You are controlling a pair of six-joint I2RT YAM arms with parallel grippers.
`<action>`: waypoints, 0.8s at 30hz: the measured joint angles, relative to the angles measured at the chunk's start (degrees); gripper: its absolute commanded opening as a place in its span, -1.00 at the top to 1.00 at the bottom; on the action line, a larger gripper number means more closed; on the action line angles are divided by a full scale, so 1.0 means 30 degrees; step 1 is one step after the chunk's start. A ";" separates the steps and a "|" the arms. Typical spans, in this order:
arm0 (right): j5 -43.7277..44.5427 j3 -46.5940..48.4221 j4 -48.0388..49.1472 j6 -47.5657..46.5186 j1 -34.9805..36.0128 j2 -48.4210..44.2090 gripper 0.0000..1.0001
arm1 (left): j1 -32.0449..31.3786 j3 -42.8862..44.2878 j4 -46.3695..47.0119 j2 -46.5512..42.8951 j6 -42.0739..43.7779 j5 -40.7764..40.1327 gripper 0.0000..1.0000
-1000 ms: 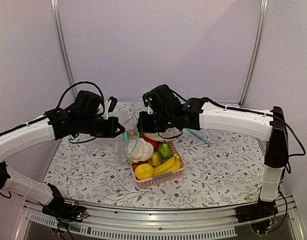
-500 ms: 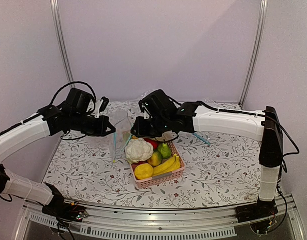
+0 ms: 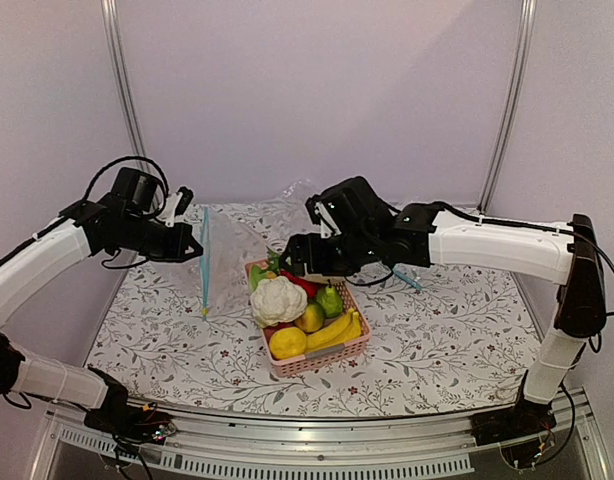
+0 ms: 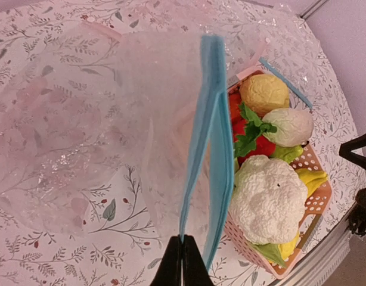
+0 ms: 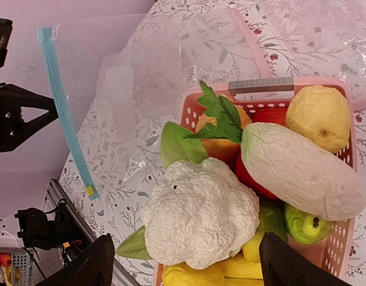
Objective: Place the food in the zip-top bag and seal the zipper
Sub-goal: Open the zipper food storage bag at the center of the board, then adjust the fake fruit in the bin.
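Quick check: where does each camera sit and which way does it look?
Top external: above and behind the bases, facing forward over the table; both arms show.
Left wrist: looks along the shut left gripper at the zipper it pinches.
Right wrist: looks down on the basket; open right gripper frames it.
Shared: cauliflower and zipper appear in all three.

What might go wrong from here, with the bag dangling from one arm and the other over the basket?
The zip-top bag hangs only from the shut left end effector, and the zipper strips lie almost together, so pieces may catch on the narrow mouth. The open right end effector hovers over the cauliflower beside the white oblong piece; it might grab the wrong thing.
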 measured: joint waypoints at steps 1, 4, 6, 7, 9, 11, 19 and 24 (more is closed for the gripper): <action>0.0080 -0.0386 -0.0044 -0.0051 -0.0117 -0.0211 -0.70 | 0.0189 0.0000 -0.0051 0.0007 0.0175 0.0007 1.00; 0.0204 -0.1705 -0.0233 -0.0204 -0.0364 -0.0583 -0.68 | 0.0656 0.0000 -0.0095 0.0007 0.0787 -0.0036 1.00; 0.0087 -0.2448 -0.0372 -0.0357 -0.0423 -0.0634 -0.68 | 0.0831 0.0000 -0.0073 0.0007 0.1129 -0.0073 1.00; -0.0087 -0.2892 -0.0423 -0.0503 -0.0415 -0.0685 -0.68 | 0.0933 -0.0022 -0.0007 0.0007 0.1304 -0.0080 1.00; -0.0372 -0.3512 -0.0510 -0.0809 -0.0248 -0.0772 -0.68 | 0.1078 -0.0160 0.0262 0.0000 0.1450 -0.0015 1.00; -0.0721 -0.3832 -0.0590 -0.1209 0.0109 -0.0831 -0.67 | 0.1180 -0.0503 0.0714 0.0007 0.1537 0.0102 1.00; -0.2273 -0.3971 0.0102 -0.1894 0.1829 -0.0787 -0.66 | 0.1479 -0.1464 0.1887 0.0321 0.1610 0.0801 1.00; -0.2200 -0.4248 0.0423 -0.1923 0.2674 -0.0357 -0.71 | 0.1909 -0.1909 0.2433 0.0342 0.1515 0.1158 1.00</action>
